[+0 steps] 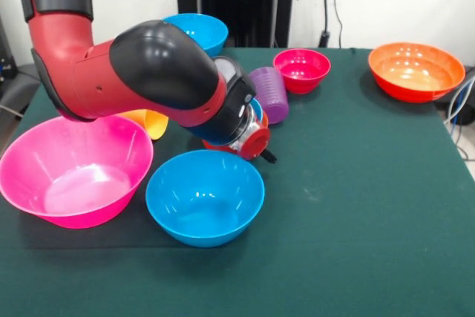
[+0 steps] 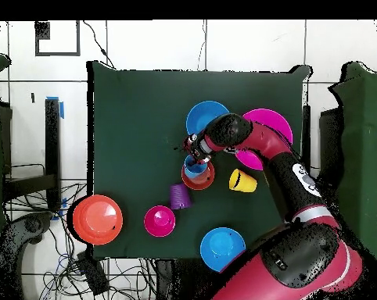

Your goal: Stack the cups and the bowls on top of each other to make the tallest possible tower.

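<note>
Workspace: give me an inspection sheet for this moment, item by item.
Surface: green cloth table, bare at the near right in the front view.
Job's things: light blue cup sits in the orange-red bowl; purple cup and yellow cup lie on their sides; pink bowl, two blue bowls, magenta bowl and wide orange bowl stand apart.
Clutter: nothing seen.
Gripper: beside the light blue cup; fingers unclear.
Cables: cables on the floor.
Surroundings: tiled floor.

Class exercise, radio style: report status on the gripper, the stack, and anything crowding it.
Gripper beside light blue cup, open or shut unclear. Cup sits in small orange-red bowl. Purple cup lying on its side alongside; magenta bowl unstacked.
</note>
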